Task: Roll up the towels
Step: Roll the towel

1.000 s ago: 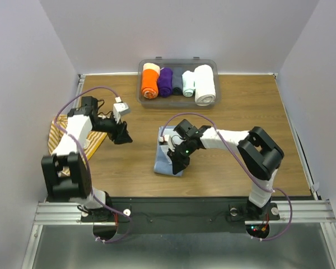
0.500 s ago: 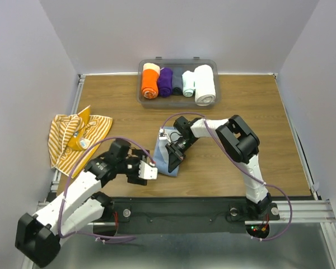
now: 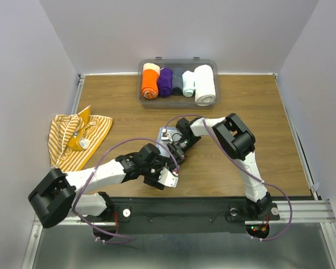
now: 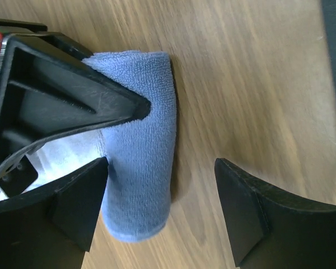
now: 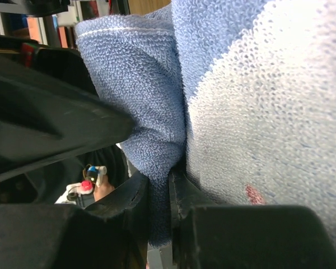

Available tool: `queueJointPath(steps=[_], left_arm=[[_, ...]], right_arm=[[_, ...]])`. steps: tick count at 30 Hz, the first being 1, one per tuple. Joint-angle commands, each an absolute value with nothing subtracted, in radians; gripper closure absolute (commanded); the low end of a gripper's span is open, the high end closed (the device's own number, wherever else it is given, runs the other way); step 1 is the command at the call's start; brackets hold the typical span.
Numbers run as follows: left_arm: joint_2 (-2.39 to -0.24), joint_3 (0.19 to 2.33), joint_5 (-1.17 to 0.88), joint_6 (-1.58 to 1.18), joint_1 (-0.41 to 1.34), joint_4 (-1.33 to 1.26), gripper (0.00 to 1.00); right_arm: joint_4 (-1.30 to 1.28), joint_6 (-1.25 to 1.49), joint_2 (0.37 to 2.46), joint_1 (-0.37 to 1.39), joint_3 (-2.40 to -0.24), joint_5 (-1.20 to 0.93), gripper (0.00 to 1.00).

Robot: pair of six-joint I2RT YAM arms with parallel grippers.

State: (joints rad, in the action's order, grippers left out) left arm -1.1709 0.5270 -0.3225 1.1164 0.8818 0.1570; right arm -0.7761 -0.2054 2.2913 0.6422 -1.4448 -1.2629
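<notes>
Brown wooden tabletop (image 3: 257, 145), with broad bare wood across the right half of the top view and a narrower bare strip along the near edge.

Clear plastic bin (image 3: 206, 62) at the upper centre, hard against the far edge, packed with cloth rolls (image 3: 179, 81) side by side: orange, purple, dark, pale and thick white.

Yellow-orange-and-white striped towel (image 3: 81, 140), rumpled at the left of the frame, close to the table's left edge, its near end right beside the left arm.

Pale blue terry towel (image 4: 145, 157) near the middle of the table, partly rolled. In the left wrist view, a rounded rolled edge running top to bottom, bare wood just to its right.

Left gripper (image 4: 159, 193) spread wide and low over that roll, one finger (image 4: 81, 202) at the cloth's left side, the other over bare wood, holding nothing.

Right gripper (image 5: 159, 185) clenched on a fold of the blue towel, cloth pinched between its fingers, just beside the left gripper.
</notes>
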Motion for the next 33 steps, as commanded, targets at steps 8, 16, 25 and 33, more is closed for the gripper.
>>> queueJointPath(steps=[8,16,25,33], left_arm=[[-1.241,0.546,-0.235,1.036,0.894,0.135,0.67],[-1.267,0.589,-0.339,0.965,0.894,0.281,0.74],[-1.456,0.753,-0.526,0.968,0.796,0.425,0.73],[-1.703,0.997,-0.767,0.979,0.617,0.673,0.72]], right_arm=[[-0.804,-0.235,2.289,0.615,-1.448,-1.198,0.57],[-0.795,-0.215,2.209,0.555,-1.483,-1.158,0.00],[-0.795,-0.167,2.022,0.378,-1.624,-1.100,0.00],[-0.796,-0.242,1.766,0.253,-1.562,-0.994,0.00]])
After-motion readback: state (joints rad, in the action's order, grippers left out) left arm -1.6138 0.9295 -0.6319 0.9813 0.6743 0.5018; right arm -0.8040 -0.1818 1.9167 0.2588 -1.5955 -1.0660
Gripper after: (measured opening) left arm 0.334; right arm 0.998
